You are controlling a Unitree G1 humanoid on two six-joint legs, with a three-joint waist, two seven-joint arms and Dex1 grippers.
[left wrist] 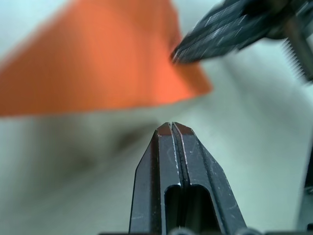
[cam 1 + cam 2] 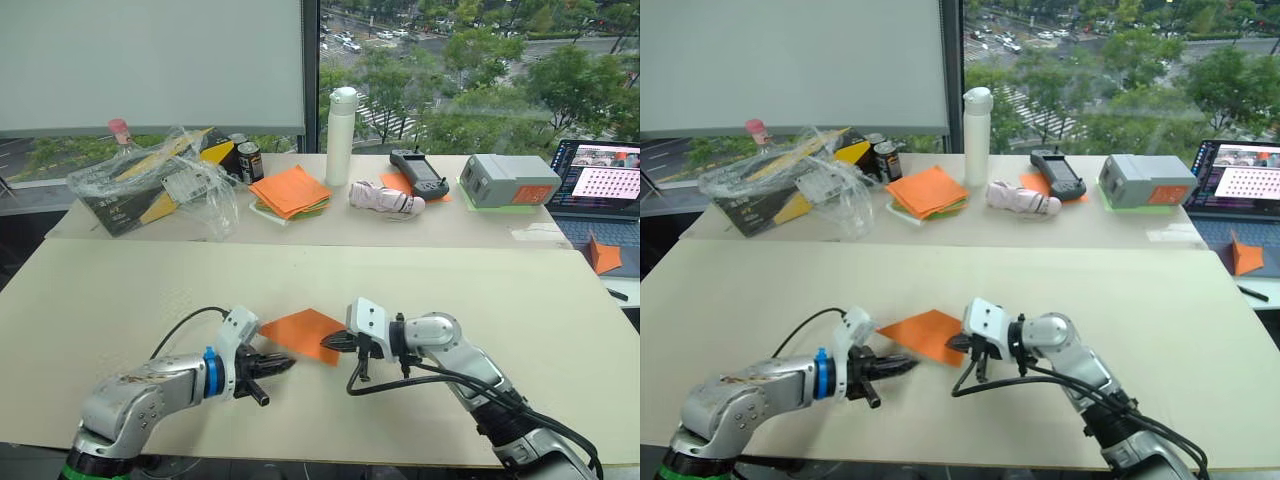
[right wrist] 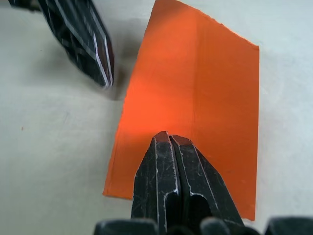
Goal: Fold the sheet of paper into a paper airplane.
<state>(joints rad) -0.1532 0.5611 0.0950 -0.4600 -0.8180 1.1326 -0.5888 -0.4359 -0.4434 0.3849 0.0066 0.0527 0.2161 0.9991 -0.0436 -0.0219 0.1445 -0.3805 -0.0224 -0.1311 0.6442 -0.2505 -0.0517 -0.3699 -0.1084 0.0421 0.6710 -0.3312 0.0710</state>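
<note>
My right gripper, fingers pressed together, sits over the paper; my left gripper, also closed, just beside the paper's edge.

No legible text or labels.

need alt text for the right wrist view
A flat bright-orange sheet of paper lies on a pale tabletop. The right gripper, its two black fingers shut together, rests over the sheet's near edge. The left gripper hovers just beside the sheet's side edge.
</note>
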